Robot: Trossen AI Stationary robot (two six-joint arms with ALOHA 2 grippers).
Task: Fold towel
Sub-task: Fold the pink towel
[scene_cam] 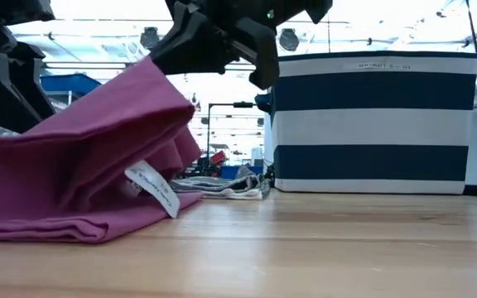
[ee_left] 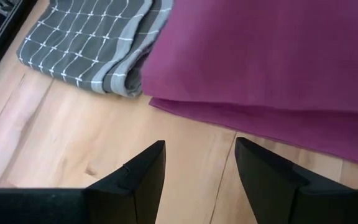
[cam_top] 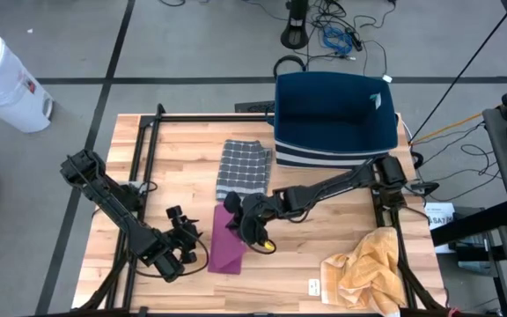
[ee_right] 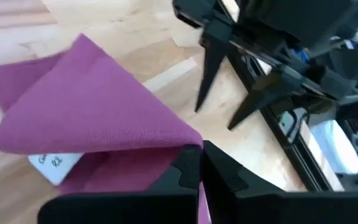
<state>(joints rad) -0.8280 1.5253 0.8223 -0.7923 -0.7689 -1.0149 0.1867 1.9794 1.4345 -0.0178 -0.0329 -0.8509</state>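
Observation:
A magenta towel (cam_top: 225, 242) lies folded on the wooden table (cam_top: 324, 238) near the middle; a white label (scene_cam: 151, 186) hangs from one of its folds. My right gripper (cam_top: 233, 214) reaches in from the table's right and is shut on the towel's raised upper layer. My left gripper (ee_left: 197, 168) stands open just left of the towel, over bare wood, with nothing between its fingers. My right gripper pinches the magenta towel's upper layer at a corner (ee_right: 185, 140) between its two shut fingers, slanting down from the table's right. That layer is lifted and slopes up to the fingers (scene_cam: 151, 70), while the lower layers (scene_cam: 48, 219) lie on the table.
A folded grey checked towel (cam_top: 243, 167) lies just beyond the magenta one. A blue-and-white striped basket (cam_top: 334, 119) stands at the far right. A crumpled yellow towel (cam_top: 368, 269) lies at the near right corner. Black frame rails (cam_top: 143, 150) run along the table's sides.

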